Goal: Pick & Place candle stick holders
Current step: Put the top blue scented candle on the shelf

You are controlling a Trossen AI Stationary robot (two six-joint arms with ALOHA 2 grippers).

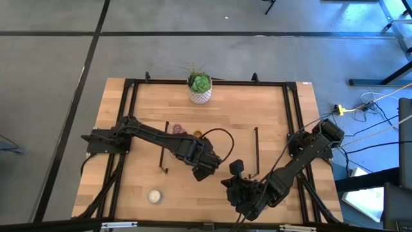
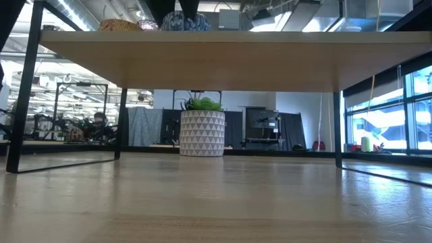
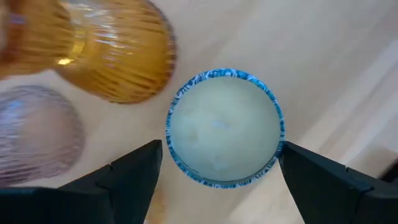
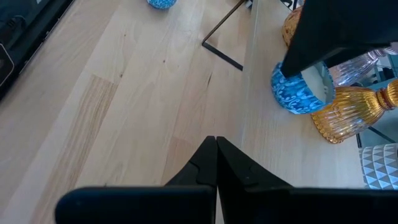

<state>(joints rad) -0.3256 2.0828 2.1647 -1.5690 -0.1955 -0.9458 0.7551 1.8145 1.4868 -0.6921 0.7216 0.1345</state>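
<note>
The left gripper (image 3: 217, 171) is spread wide, its 2 fingers (image 3: 124, 180) standing on either side of a low round holder (image 3: 224, 127) with a blue patterned rim and a pale cream inside. Small gaps show between the fingers and the rim, so the jaws straddle it without pinching. Just beside this holder stands an amber ribbed holder (image 3: 109, 53), and next to that a clear pinkish ribbed holder (image 3: 34, 140).

In the right wrist view the blue holder (image 4: 297, 90) sits on the wood under the dark left gripper, with the amber holder (image 4: 348, 112) touching or nearly touching it and a clear ribbed piece behind. A second blue holder (image 4: 160, 3) shows well apart at the edge of that view.

From above, the left gripper (image 1: 207, 166) is near the table's middle, inside a thin black wire frame (image 1: 256, 149), with the amber and pink pieces partly hidden beside the arm. Another low holder (image 1: 154, 196) with a pale top sits alone near the front left of the table (image 1: 270, 109).

The right gripper (image 4: 216, 152) has its fingers pressed together, holding nothing, and hangs over bare wood at the front right, near the left gripper.

A white patterned pot (image 1: 200, 90) with a green plant stands at the table's far edge, centred.
</note>
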